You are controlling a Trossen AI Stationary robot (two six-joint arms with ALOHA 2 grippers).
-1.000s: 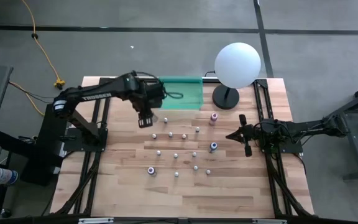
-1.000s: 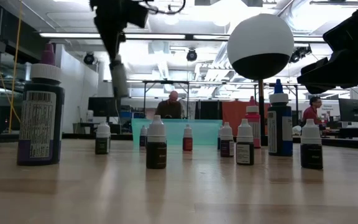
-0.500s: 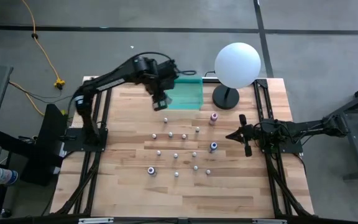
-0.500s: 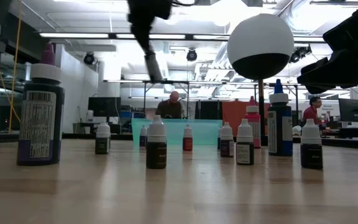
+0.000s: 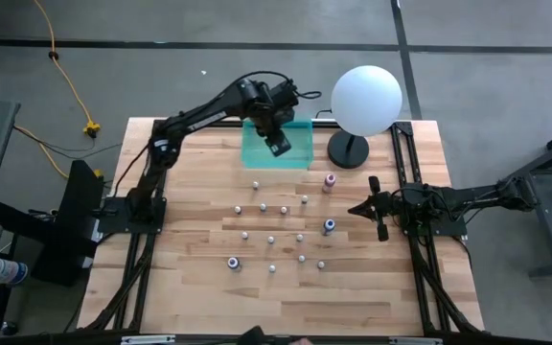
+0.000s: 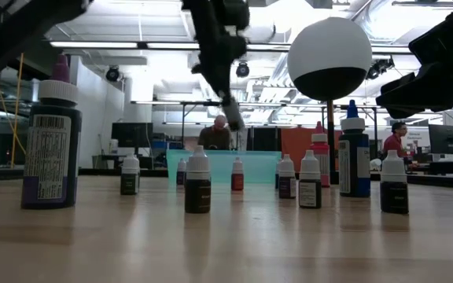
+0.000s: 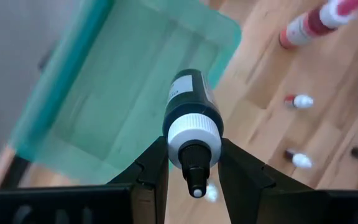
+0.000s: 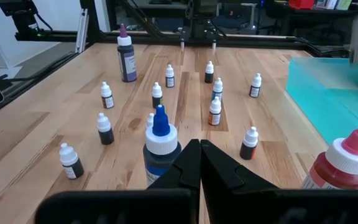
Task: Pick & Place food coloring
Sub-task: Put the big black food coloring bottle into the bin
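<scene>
Hovering over the teal tray (image 5: 298,156) at the far side of the table (image 5: 190,287), the left gripper (image 5: 279,144) has its fingers clamped on a small dark bottle (image 7: 191,115) with a white cap, tip pointing back at the wrist camera. So one food coloring bottle is up in the air above the tray, not touching it. The rest of the food coloring bottles (image 5: 271,239) stand scattered mid-table, nearer than the tray, with a pink-capped one (image 5: 330,180) and a blue-capped one (image 5: 329,226) toward the right. Big white globe lamp (image 5: 366,100) sits just right of the tray. The right gripper (image 5: 374,208) is parked at the right edge, fingers fully closed, nothing in them.
</scene>
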